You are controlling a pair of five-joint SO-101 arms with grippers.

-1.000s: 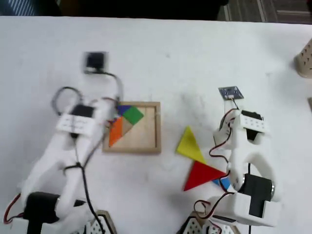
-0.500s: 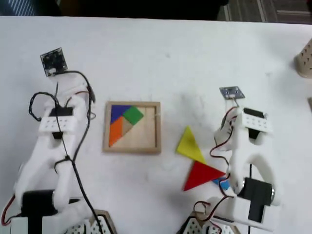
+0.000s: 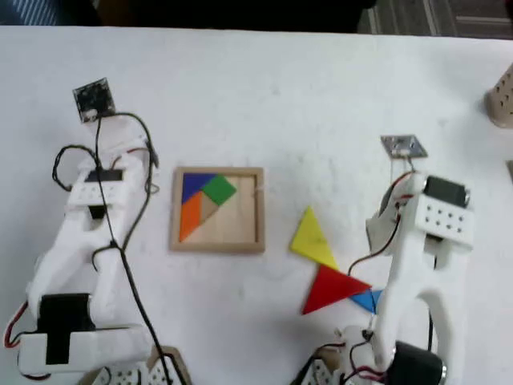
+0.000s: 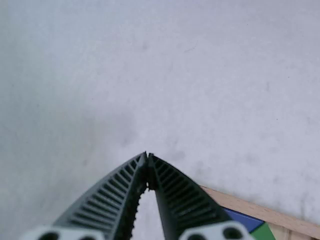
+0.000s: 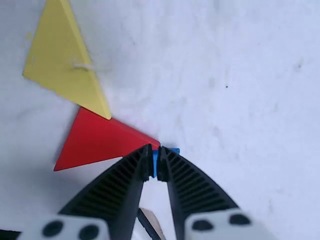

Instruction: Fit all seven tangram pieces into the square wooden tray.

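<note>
The square wooden tray point(image 3: 240, 228) lies mid-table with blue point(image 3: 192, 186), green point(image 3: 218, 188), orange point(image 3: 189, 218) and tan point(image 3: 210, 207) pieces in its left part. A yellow triangle point(image 3: 313, 238), a red triangle point(image 3: 333, 287) and a small blue piece point(image 3: 367, 300) lie on the table to the tray's right. My left gripper point(image 4: 147, 156) is shut with nothing in it, over bare table just off a tray corner point(image 4: 260, 212). My right gripper point(image 5: 155, 150) is shut above the red triangle point(image 5: 100, 142) tip, and the blue piece point(image 5: 172, 150) peeks out past its tips. The yellow triangle point(image 5: 62, 65) lies beyond.
The left arm point(image 3: 88, 216) stands left of the tray and the right arm point(image 3: 425, 233) right of the loose pieces. A pegged wooden object point(image 3: 501, 100) sits at the far right edge. White table stretches behind the tray.
The left arm drew back from the tray's left edge and now stands farther left. The right arm shifted right and lifted, uncovering more of the small blue piece.
</note>
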